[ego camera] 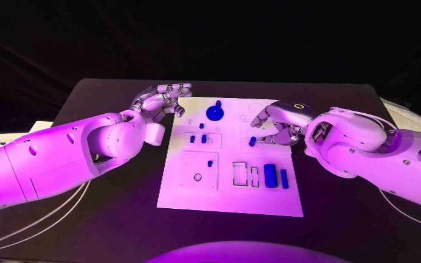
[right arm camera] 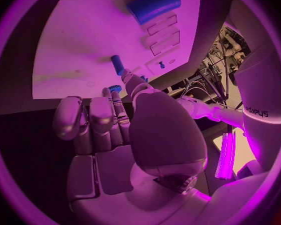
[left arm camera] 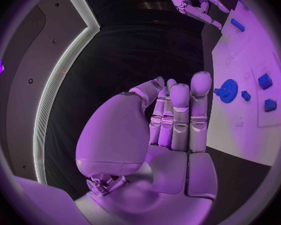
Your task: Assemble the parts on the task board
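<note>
Left hand [ego camera: 162, 100]: it hovers at the left far corner of the board [ego camera: 180, 193], over the bench [ego camera: 105, 214], holding nothing. In the left wrist view its fingers [left arm camera: 179, 117] stand straight and side by side, with the thumb a little apart; it touches no part.

Board: a white plate lying flat in the middle of the bench. From left to right it carries a small peg [ego camera: 210, 163] in a square recess, two short pegs [ego camera: 198, 138] in a framed panel, a gear [ego camera: 215, 114] near the far edge, two empty rectangular slots [ego camera: 240, 173], then a broad block [ego camera: 270, 176] and a narrow bar [ego camera: 284, 178] standing side by side.

Right hand [ego camera: 279, 126]: it sits low over the right far part of the board, fingers curled downward. A small blue piece [ego camera: 252, 142] lies just beside its fingertips; the right wrist view shows a short blue cylinder [right arm camera: 117, 64] just ahead of the thumb tip. The hand is not pinching anything.

Handling, as judged: the parts look like light, rigid plastic, smooth and likely to slip or roll. A fingertip pinch across the sides of the cylinder seems best, leaving its end free for insertion. The block and bar should be taken by their long flanks. The fits look close, so tilting risks jamming.
</note>
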You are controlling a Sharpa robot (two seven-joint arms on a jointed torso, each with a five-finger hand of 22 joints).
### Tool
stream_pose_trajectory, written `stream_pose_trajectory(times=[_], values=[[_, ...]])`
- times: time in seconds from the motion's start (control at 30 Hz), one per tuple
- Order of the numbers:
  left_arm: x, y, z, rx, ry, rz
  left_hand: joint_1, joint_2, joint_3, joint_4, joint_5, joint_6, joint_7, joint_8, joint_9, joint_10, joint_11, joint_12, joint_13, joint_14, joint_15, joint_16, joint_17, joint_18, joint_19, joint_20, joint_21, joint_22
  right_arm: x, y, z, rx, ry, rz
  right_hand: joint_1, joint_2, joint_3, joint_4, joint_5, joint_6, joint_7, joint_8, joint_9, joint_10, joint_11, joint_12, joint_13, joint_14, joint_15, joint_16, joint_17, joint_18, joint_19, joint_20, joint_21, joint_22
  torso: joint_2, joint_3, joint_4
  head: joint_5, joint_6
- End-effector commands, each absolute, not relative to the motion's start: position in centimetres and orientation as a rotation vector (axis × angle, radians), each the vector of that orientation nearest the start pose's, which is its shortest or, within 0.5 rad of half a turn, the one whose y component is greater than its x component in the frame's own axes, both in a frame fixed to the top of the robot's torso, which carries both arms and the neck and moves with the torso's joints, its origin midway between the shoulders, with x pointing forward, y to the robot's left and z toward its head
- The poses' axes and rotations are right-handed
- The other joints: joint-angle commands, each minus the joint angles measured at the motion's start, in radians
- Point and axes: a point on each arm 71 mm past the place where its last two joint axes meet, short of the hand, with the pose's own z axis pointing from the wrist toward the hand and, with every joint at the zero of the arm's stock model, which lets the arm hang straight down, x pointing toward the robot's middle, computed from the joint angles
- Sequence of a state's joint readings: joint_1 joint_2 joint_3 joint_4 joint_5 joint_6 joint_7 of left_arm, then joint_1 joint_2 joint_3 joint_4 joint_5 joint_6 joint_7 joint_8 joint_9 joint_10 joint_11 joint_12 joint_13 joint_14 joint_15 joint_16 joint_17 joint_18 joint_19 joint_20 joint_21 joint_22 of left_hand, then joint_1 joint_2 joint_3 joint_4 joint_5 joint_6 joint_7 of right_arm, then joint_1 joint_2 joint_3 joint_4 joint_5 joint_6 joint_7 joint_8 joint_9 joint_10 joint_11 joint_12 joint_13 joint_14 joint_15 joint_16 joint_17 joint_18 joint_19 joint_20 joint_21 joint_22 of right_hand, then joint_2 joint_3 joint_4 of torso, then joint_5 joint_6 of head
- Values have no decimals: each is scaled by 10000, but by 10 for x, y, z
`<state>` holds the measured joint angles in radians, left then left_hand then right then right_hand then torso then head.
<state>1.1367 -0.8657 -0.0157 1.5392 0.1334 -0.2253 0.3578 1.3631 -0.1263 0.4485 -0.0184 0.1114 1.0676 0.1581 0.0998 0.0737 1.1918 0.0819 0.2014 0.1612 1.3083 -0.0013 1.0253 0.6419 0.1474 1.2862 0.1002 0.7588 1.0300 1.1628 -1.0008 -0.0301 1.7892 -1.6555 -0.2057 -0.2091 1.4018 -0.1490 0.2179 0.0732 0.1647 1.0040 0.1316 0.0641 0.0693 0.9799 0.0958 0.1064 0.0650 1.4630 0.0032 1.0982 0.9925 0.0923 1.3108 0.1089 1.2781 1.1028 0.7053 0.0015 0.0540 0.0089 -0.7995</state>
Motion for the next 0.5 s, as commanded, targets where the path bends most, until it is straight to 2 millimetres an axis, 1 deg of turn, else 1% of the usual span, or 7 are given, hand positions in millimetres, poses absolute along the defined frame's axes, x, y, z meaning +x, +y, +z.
stream_pose_trajectory(times=[0.03, 0.17, 0.3, 0.4, 0.5], values=[[476, 211, -203, -13168, 14614, -16520, 111, -8, -33, -19, 63, -37, 55, -2, -11, -57, 7, 5, 10, -100, 0, -2, -9, 71, -52, -13, -22, -9, 426, -199, -186, -3896, 17609, 5188, 99, -12, -94, -8, 14, -2, -68, 22, 12, -60, -19, 46, -3, 114, -71, -28, -13, 129, 18, -62, -56, -11, 8, -12, 15, -11, 14], [476, 211, -203, -13174, 14628, -16524, 111, -8, -33, -19, 63, -37, 55, -2, -11, -57, 7, 5, 10, -100, 0, -2, -9, 71, -52, -13, -22, -9, 426, -197, -190, -4027, 17786, 5120, 129, 20, -118, -4, 13, 4, -90, 21, 12, -47, -21, 71, 1, 112, -52, -42, -30, 129, 10, -64, -69, -26, 2, -15, 19, -8, -6], [477, 212, -203, -13174, 14630, -16506, 111, -8, -33, -19, 63, -37, 55, -2, -11, -57, 7, 5, 10, -100, 0, -2, -9, 71, -52, -13, -22, -9, 426, -193, -194, -4241, 18016, 5156, 219, 126, -188, 8, 17, 60, -137, 26, 17, 105, -27, 214, 17, 120, -24, -42, -37, 126, 11, -46, -86, -38, 13, -19, 30, -15, -10], [477, 212, -203, -13175, 14625, -16492, 111, -8, -33, -19, 63, -37, 55, -2, -11, -57, 7, 5, 10, -100, 0, -2, -9, 71, -52, -13, -22, -9, 427, -189, -197, -4316, 18073, 5232, 327, 281, -158, 7, 26, 161, -127, 41, 26, 334, -54, 373, 22, 125, -37, -41, -46, 122, 32, -50, -77, -18, 13, -21, 15, 4, -18], [477, 212, -204, -13176, 14628, -16489, 111, -8, -33, -19, 63, -37, 55, -2, -11, -57, 7, 5, 10, -100, 0, -2, -9, 71, -52, -13, -22, -9, 427, -186, -200, -4368, 18100, 5300, 444, 452, -34, -1, -109, 271, -108, 54, 34, 526, -60, 470, 7, 135, -28, -21, -32, 114, 59, -48, -59, 10, 16, -20, 18, 4, -26]])
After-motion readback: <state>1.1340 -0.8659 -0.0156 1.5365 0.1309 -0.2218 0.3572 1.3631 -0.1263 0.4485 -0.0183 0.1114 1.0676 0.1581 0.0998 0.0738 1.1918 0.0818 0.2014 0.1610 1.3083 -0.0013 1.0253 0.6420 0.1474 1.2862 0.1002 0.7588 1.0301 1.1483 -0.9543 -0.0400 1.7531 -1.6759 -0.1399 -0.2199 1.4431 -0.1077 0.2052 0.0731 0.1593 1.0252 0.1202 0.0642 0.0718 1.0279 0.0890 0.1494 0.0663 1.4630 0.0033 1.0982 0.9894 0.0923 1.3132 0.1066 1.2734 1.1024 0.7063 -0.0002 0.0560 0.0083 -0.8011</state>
